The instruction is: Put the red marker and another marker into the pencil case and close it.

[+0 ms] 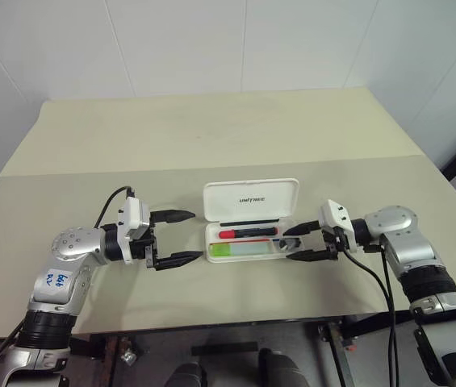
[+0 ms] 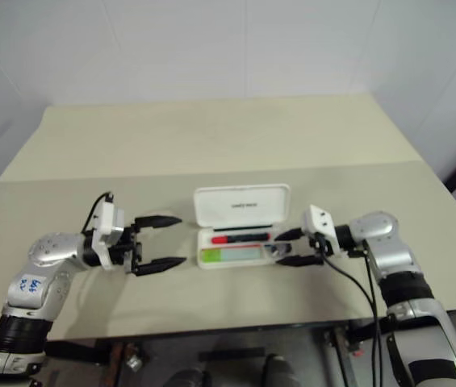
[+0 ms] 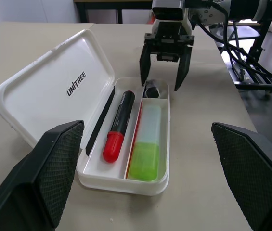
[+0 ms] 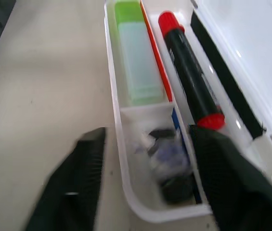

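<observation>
The white pencil case [image 1: 212, 240] lies open at the table's middle, its lid [image 1: 250, 199] tilted back at an angle. The red marker [image 1: 248, 232] lies in the compartment nearer the lid. The lime green marker [image 1: 240, 251], with a pale cap, lies in the front compartment. My right gripper [image 1: 288, 244] is open at the case's right end, its fingers straddling the small end compartment [image 4: 167, 163], holding nothing. My left gripper [image 1: 196, 235] stands wide open just left of the case, empty, pointing at it.
A small dark item [image 3: 151, 90] sits in the end compartment. A black strip [image 3: 100, 120] runs along the hinge side. The beige table [image 1: 211, 137] stretches behind the case; its front edge [image 1: 236, 326] is close to both arms.
</observation>
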{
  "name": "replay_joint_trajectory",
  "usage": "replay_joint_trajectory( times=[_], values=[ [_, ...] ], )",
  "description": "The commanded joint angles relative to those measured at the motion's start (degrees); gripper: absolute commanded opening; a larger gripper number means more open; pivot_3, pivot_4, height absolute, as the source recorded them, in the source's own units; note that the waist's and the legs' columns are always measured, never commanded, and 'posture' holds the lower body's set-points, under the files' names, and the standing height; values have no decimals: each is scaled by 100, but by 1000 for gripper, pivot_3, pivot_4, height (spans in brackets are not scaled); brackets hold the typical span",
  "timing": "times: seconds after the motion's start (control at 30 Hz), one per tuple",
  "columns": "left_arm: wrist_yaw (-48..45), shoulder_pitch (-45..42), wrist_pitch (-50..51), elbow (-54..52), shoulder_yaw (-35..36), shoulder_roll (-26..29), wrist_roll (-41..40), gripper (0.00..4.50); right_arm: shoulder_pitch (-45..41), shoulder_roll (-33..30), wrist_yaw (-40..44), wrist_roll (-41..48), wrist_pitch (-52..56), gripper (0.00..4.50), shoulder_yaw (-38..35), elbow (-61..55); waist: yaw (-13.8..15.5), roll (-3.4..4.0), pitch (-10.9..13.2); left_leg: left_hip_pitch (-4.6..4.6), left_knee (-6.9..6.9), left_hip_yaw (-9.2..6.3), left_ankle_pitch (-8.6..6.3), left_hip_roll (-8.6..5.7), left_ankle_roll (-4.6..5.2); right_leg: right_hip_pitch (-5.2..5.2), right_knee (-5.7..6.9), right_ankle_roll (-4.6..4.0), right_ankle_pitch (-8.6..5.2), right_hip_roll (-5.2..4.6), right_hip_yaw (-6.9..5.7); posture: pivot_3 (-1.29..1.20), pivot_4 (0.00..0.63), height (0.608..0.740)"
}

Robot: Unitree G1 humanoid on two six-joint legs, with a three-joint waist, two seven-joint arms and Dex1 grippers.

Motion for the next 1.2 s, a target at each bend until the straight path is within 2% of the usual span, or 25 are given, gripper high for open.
replay_joint_trajectory(
  times=[0.03,0.07,0.3,0.6,0.7,1.07,1.1,1.2],
  values=[
    [30,2,-3,-143,138,53,-96,4500,-93,-70,125,240,93,4216,-212,-351,2,0,0,0,0,0,0,0,0,0,0,0,0,0,0,0,150,740],
    [27,-16,1,-122,138,52,-98,4500,-73,-108,129,322,212,4461,-253,-499,3,0,0,0,-1,0,0,0,0,0,0,0,0,0,0,0,150,740],
    [39,-141,98,20,222,28,-201,4500,494,-487,-77,969,1152,4461,-696,-1853,35,0,0,-2,-6,-2,-2,2,-2,-2,3,0,0,-1,-1,0,150,740],
    [-305,-362,104,525,446,218,-314,4500,1616,-842,-833,1583,1738,4461,-1731,-3100,24,0,0,-3,-5,3,-5,2,3,-1,-10,0,0,-2,-1,0,150,740],
    [-438,-484,96,762,525,277,-341,3929,1720,-872,-1032,1617,1721,4500,-1947,-3155,13,0,0,2,0,9,-5,2,4,0,-4,0,0,-1,3,0,150,740],
    [-708,-713,44,1205,565,299,-285,233,1831,-932,-1260,1817,1884,4500,-2090,-3527,22,0,0,-1,2,13,-7,3,7,-1,2,1,2,-1,5,0,150,740],
    [-700,-723,10,1211,576,269,-288,48,1822,-936,-1264,1804,1877,4500,-2075,-3526,22,0,0,-1,2,13,-8,3,8,-1,2,1,2,-1,5,0,150,740],
    [-507,-816,-62,1252,590,162,-237,48,1778,-929,-1290,1776,1868,4500,-2044,-3505,26,0,0,0,2,13,-8,3,8,-1,-5,1,2,-1,5,0,150,740]
  ],
)
